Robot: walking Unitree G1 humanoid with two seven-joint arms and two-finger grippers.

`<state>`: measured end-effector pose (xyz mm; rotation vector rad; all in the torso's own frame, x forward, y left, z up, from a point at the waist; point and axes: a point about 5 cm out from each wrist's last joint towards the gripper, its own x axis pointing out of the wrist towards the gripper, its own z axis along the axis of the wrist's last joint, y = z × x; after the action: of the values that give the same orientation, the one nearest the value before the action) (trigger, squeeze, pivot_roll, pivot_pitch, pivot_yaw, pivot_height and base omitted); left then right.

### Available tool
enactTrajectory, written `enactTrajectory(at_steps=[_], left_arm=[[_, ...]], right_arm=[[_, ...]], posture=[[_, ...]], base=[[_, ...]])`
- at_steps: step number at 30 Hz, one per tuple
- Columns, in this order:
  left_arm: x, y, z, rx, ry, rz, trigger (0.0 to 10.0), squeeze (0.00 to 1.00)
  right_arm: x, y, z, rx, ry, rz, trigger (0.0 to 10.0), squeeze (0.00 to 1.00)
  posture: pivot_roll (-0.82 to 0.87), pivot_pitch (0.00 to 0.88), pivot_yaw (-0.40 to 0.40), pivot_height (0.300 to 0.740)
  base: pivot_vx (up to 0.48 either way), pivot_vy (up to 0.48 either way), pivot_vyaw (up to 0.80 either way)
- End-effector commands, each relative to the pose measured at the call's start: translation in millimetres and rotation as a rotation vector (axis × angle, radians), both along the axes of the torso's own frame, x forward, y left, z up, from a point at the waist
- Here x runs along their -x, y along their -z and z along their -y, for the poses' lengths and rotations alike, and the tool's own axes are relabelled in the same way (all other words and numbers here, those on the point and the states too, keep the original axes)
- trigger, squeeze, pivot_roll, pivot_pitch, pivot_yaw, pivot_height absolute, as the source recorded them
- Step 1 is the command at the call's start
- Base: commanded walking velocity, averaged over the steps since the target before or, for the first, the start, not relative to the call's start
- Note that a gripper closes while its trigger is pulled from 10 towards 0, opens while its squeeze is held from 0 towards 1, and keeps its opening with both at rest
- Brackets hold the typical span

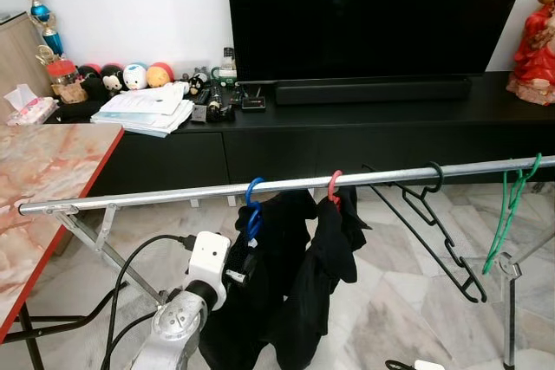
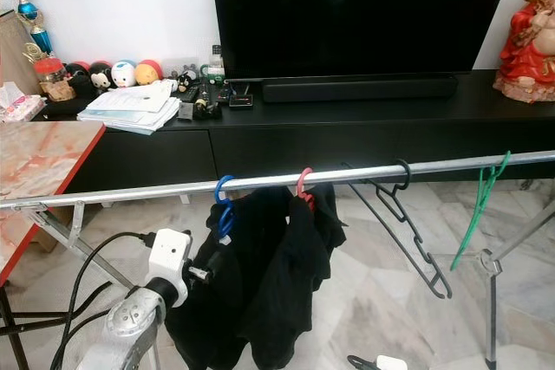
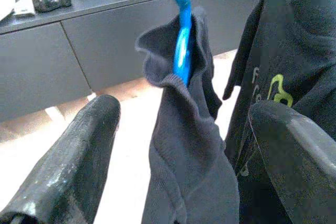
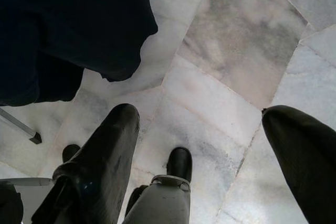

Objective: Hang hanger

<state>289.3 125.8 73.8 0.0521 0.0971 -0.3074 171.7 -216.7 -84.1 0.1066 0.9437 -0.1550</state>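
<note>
A blue hanger (image 3: pixel 181 40) draped in a dark garment (image 3: pixel 194 161) is seen between the spread fingers of the left gripper (image 3: pixel 184 145); the right gripper (image 4: pixel 210 150) is likewise held apart.

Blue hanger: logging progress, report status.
Left gripper open, fingers either side of garment on blue hanger. Hanger hooked on rail. Right gripper open, over floor.

Home living room, television (image 1: pixel 373 10), drying rack (image 1: pixel 260 188)

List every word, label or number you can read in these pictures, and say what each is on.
None can be read.
Black garment on the rail: a yellow-green print, too blurred and folded to make out.
Stack of papers on the black cabinet: any print is too small to read.
Trophy: no text legible.
</note>
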Motion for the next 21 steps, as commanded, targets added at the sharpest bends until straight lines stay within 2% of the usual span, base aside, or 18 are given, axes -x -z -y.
enactTrajectory(at_steps=[1,5,8,12,14,15,19,21], left_arm=[[-5.8,-6,3.6,-0.019,0.041,0.035,10.0,0.0],[-9.9,-6,6.4,-0.056,0.068,0.039,10.0,0.0],[-22.1,-12,10.5,-0.088,0.086,0.066,10.0,0.0],[-35.6,-24,15.5,-0.065,0.099,0.099,10.0,0.0],[-40.8,-26,17.9,-0.038,0.118,0.088,10.0,0.0],[-45.9,-27,21.1,-0.022,0.158,0.05,10.0,0.0],[-49.6,-25,23.5,-0.03,0.199,0.004,10.0,0.0],[-54.7,-22,24.2,-0.058,0.22,-0.052,10.0,0.0]], right_arm=[[-1.3,0,-1.9,-0.007,0.006,0.003,10.0,0.0],[-1.3,0,-2.0,-0.008,0.005,0.003,10.0,0.0],[-1.4,0,-1.6,-0.007,0.008,0.004,10.0,0.0],[-1.9,-1,-1.0,-0.005,0.011,0.005,10.0,0.0],[-2.1,-1,-0.9,-0.005,0.012,0.005,10.0,0.0],[-2.3,-1,-0.2,-0.004,0.011,0.005,10.0,0.0],[-2.4,-1,0.5,-0.002,0.012,0.004,10.0,0.0],[-2.2,-1,1.8,0.001,0.013,0.003,10.0,0.0]], posture=[[-0.02,0.0,0.026,0.74],[-0.02,0.0,0.025,0.74],[-0.02,0.0,0.025,0.74],[-0.03,0.003,0.021,0.74],[-0.03,0.003,0.021,0.74],[-0.04,0.012,0.017,0.74],[-0.03,0.013,0.015,0.74],[-0.04,0.021,0.012,0.74]], base=[[0.0,0.0,0.0],[0.0,0.0,0.0],[0.0,0.0,0.0],[0.0,0.0,0.0],[0.0,0.0,0.0],[0.0,0.0,0.0],[0.0,0.0,0.0],[0.0,0.0,0.0]])
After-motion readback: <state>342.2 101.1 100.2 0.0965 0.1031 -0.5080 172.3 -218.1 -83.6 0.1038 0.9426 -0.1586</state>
